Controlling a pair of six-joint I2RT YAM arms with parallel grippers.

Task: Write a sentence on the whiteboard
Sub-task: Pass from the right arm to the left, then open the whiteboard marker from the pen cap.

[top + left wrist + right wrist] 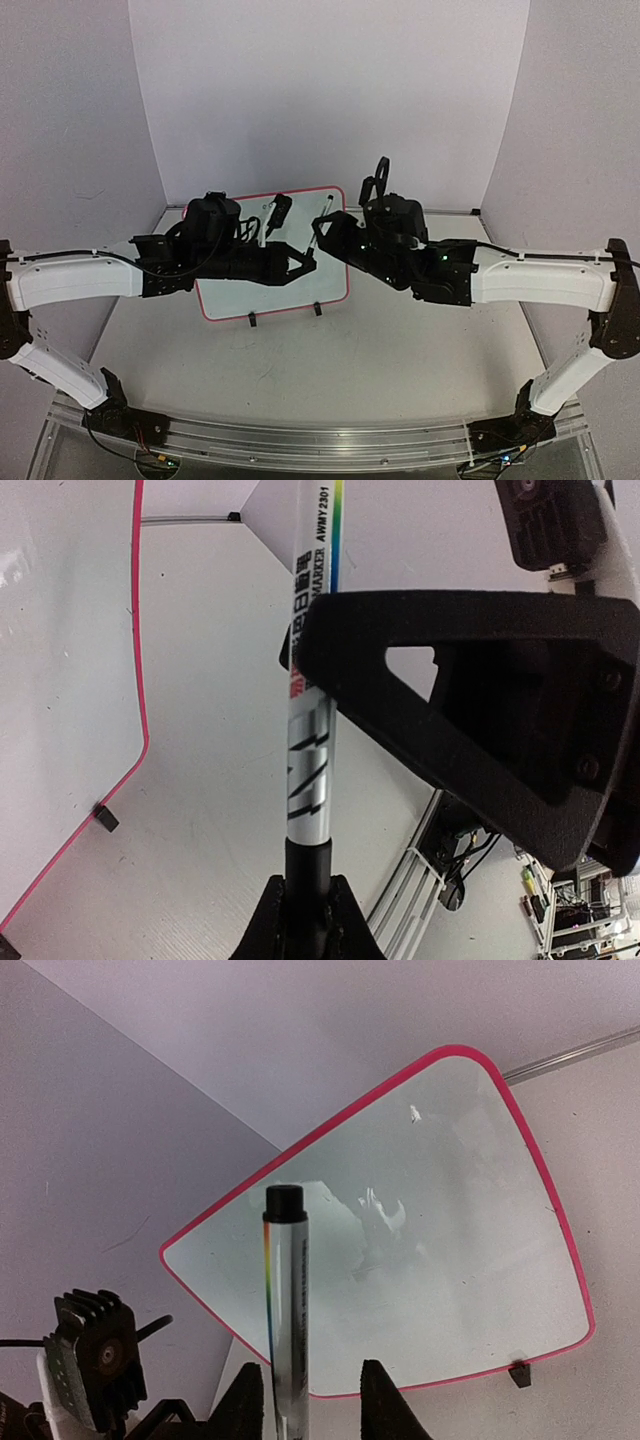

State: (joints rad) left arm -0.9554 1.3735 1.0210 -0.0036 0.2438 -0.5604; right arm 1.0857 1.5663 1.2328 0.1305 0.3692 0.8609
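The whiteboard [300, 292] with its pink rim leans at the back left of the table; its face [450, 1260] shows only faint smudges, and the sentence is not in view. A silver marker [320, 230] hangs between both grippers in front of the board. My left gripper [305, 912] is shut on the marker's [312, 750] black lower end. My right gripper [312, 1375] is open around the marker's [288, 1300] barrel, which rests near one finger while the other stands apart. In the overhead view the left gripper [303, 262] and right gripper [323, 222] nearly meet.
The board stands on two small black feet [252, 321]. White walls close in the table at the back and sides. An aluminium rail [320, 437] with both arm bases runs along the near edge. Bare table [330, 370] lies between the board and the rail.
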